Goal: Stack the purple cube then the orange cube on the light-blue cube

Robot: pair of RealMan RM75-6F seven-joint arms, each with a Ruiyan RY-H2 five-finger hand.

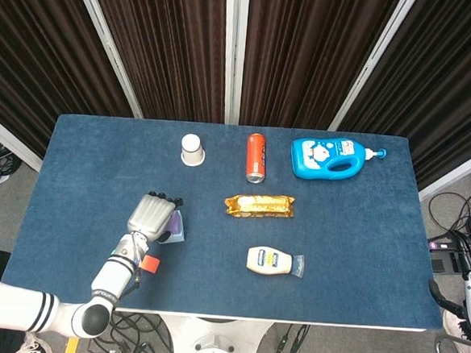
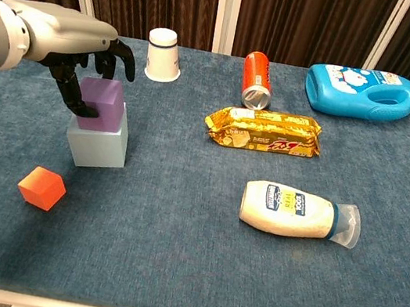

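Covering purple cube (image 2: 101,103), left robot hand (image 2: 88,49) (fingertips hidden)

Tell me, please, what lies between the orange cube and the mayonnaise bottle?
Nothing: in the chest view only bare blue cloth runs from the orange cube to the mayonnaise bottle.

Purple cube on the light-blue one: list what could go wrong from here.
1. The left hand has its fingers around the purple cube; pulling away carelessly could drag it off the light-blue cube.
2. The purple cube sits toward the back-left of the block, so the orange cube could make the stack tip.
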